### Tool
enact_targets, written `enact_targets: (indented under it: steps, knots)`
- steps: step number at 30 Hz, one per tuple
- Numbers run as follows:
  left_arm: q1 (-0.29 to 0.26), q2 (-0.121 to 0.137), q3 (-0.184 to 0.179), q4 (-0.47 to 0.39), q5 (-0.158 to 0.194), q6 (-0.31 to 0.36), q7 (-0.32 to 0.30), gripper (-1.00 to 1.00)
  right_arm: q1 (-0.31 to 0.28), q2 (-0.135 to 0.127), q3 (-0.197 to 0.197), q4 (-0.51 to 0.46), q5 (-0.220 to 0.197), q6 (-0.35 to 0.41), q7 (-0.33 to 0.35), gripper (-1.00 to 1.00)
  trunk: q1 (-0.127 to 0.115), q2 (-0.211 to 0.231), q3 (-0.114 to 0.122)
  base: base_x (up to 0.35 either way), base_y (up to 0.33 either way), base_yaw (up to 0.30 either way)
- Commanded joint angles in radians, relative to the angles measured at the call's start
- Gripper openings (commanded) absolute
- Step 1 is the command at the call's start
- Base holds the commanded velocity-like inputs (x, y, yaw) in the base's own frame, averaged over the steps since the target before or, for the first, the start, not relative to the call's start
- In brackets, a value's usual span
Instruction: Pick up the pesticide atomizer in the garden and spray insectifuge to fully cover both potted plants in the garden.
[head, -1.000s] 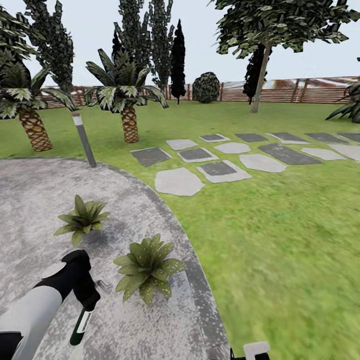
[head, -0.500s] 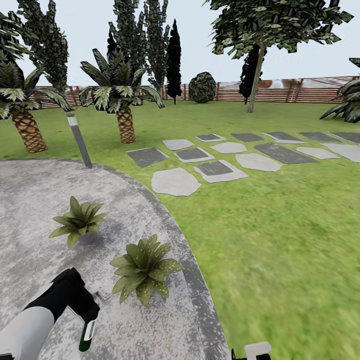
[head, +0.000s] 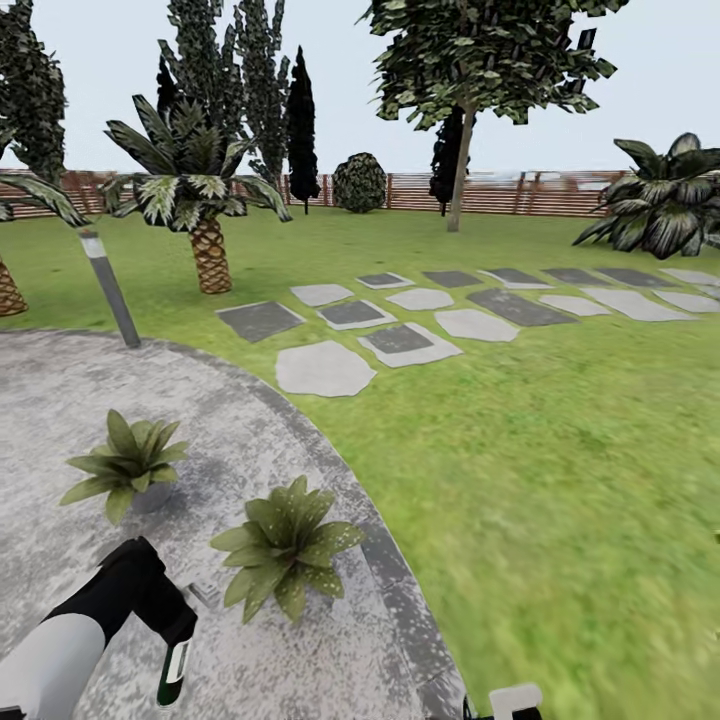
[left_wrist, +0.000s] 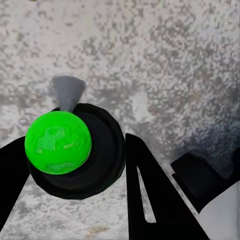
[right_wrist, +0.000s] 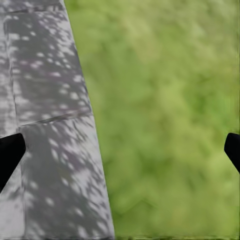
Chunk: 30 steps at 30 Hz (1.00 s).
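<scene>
Paving (head: 60, 400) is lying under the left gripper (head: 172, 628), which is clamping the atomizer (head: 174, 668); two plants (head: 283, 545) are sitting just ahead. Right gripper (right_wrist: 120, 150) is gaping empty.

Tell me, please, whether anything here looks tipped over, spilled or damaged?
Nothing stands out: both speckled-leaf potted plants sit upright on the grey speckled patio, and the dark green spray bottle hangs in the left gripper.

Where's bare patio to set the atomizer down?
Bare patio lies between the post and the farther potted plant. Crowded near the left gripper: the atomizer hangs close beside the nearer potted plant.
</scene>
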Motion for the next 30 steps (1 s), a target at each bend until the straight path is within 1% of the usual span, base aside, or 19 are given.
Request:
enact_targets:
  steps: [1, 4, 13, 19, 24, 27, 30]
  knots:
    - [0.0, -0.001, 0.006, -0.001, -0.006, 0.007, -0.007, -1.0, -0.001, 0.0, 0.003, 0.002, 0.01, 0.0, -0.01, 1.0, 0.0, 0.0, -0.001, -0.099, 0.301, -0.268]
    - [0.001, -0.001, 0.005, -0.001, -0.006, 0.004, -0.009, -1.0, -0.001, 0.0, 0.003, 0.002, 0.01, 0.0, -0.01, 1.0, 0.0, 0.0, -0.001, -0.101, 0.233, -0.268]
    - [0.002, -0.001, 0.007, -0.002, -0.006, 0.003, -0.008, -1.0, -0.001, 0.0, 0.003, 0.002, 0.01, 0.0, -0.009, 1.0, 0.0, 0.0, -0.001, -0.018, 0.013, -0.268]
    - [0.002, -0.001, 0.007, -0.001, -0.006, 0.005, -0.008, -1.0, -0.001, 0.0, 0.003, 0.002, 0.01, 0.0, -0.009, 1.0, 0.0, 0.0, -0.001, -0.297, 0.015, -0.268]
    - [0.002, 0.001, 0.008, -0.002, -0.006, 0.006, -0.007, -1.0, -0.001, 0.0, 0.003, 0.002, 0.01, 0.0, -0.009, 1.0, 0.0, 0.0, -0.001, -0.284, 0.2, -0.264]
    - [0.002, 0.004, 0.01, -0.001, -0.006, 0.006, -0.007, -1.0, -0.001, 0.001, 0.004, 0.002, 0.011, 0.0, -0.009, 1.0, 0.0, 0.0, -0.001, -0.172, 0.284, -0.083]
    - [0.002, 0.005, 0.01, -0.001, -0.006, 0.006, -0.007, -1.0, -0.001, 0.0, 0.004, 0.003, 0.016, 0.0, -0.008, 1.0, 0.0, 0.0, -0.001, -0.022, 0.329, -0.009]
